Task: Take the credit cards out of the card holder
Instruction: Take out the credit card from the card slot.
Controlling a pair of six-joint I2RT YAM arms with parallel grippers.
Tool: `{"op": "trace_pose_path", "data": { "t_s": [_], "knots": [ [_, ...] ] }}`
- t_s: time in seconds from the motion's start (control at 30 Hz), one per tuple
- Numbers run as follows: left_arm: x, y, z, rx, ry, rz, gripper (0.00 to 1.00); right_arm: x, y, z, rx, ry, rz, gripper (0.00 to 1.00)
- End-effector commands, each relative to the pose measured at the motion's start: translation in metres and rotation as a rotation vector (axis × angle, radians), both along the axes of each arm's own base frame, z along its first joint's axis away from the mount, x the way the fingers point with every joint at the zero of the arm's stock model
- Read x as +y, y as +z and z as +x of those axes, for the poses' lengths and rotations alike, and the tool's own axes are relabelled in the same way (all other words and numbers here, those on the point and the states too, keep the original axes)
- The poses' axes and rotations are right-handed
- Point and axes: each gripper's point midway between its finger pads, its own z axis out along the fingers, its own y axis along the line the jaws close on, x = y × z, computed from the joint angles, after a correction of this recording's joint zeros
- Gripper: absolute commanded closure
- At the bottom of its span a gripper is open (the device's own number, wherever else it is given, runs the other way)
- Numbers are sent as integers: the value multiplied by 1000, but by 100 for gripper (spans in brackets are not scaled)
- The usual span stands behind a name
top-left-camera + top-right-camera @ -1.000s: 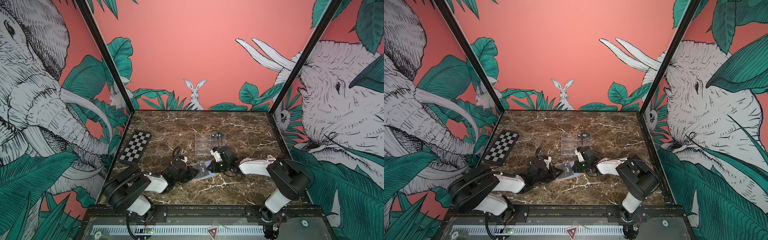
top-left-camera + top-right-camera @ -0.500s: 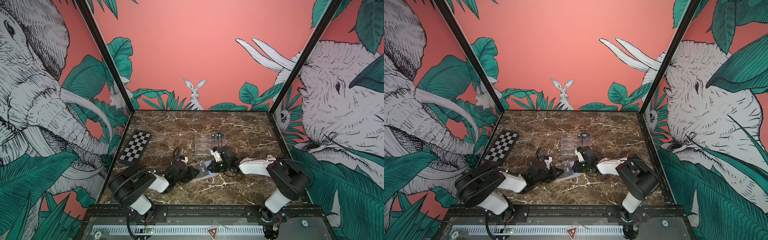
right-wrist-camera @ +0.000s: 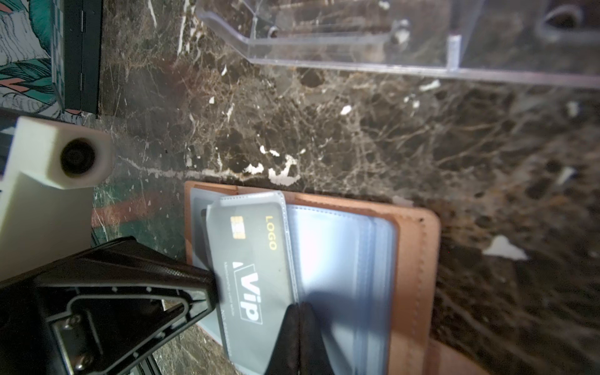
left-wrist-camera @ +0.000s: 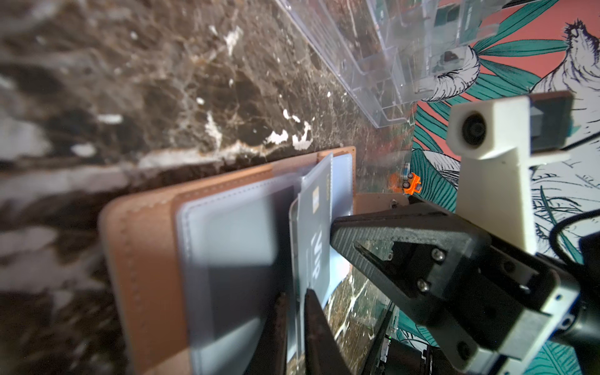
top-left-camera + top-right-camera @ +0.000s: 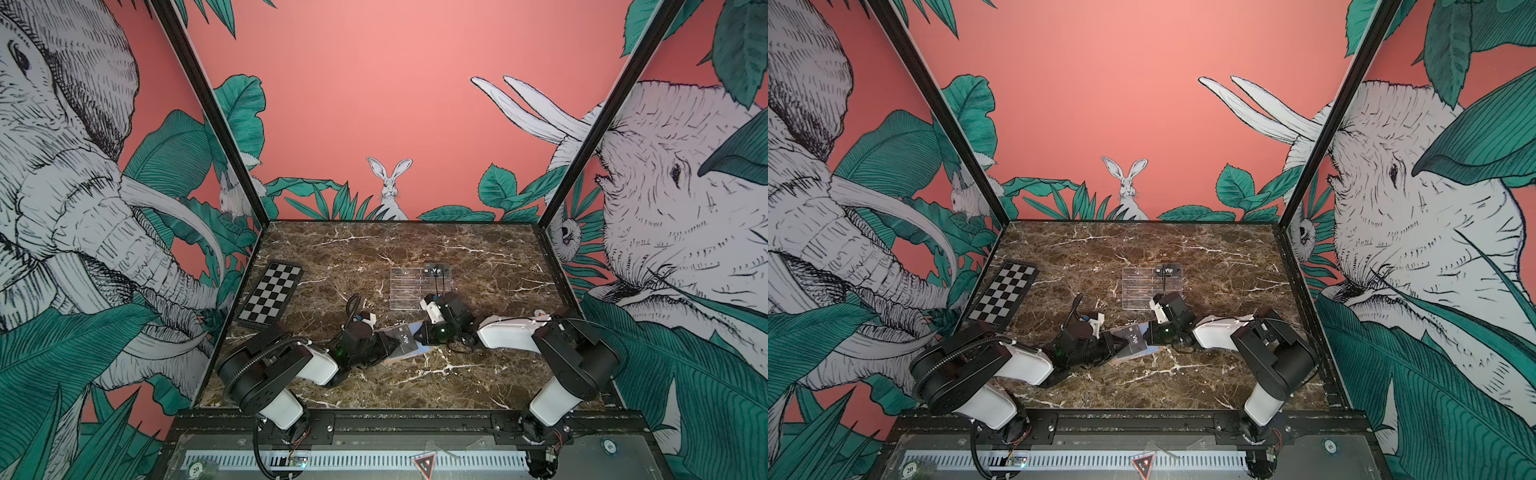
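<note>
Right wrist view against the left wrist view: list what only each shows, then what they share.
Only the right wrist view: the chequered board's edge and the left arm's white camera mount.
Only the left wrist view: a small orange object beyond the card holder, and the right arm's white camera mount.
Both: the open tan card holder, the Vip card with its gold chip inside a clear sleeve, the clear acrylic stand and the marble table.
</note>
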Motion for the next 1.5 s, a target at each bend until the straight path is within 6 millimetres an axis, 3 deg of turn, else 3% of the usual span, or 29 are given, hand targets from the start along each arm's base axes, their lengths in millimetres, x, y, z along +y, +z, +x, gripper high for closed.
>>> {"op": "trace_pose_path", "data": {
  "t_s": [0.0,0.33,0.53,1.47],
  "knots": [
    [2,-4,-3,2,0,10,88,-13,-30,-22,97,11,-95,100],
    [1,-4,-1,1,1,10,91,-13,-30,-25,102,17,-89,100],
    [2,-4,-2,5,0,16,100,-12,-30,-25,102,19,-90,100],
    [15,-3,-9,4,13,48,100,-15,-35,-26,110,12,-104,100]
  ]
}}
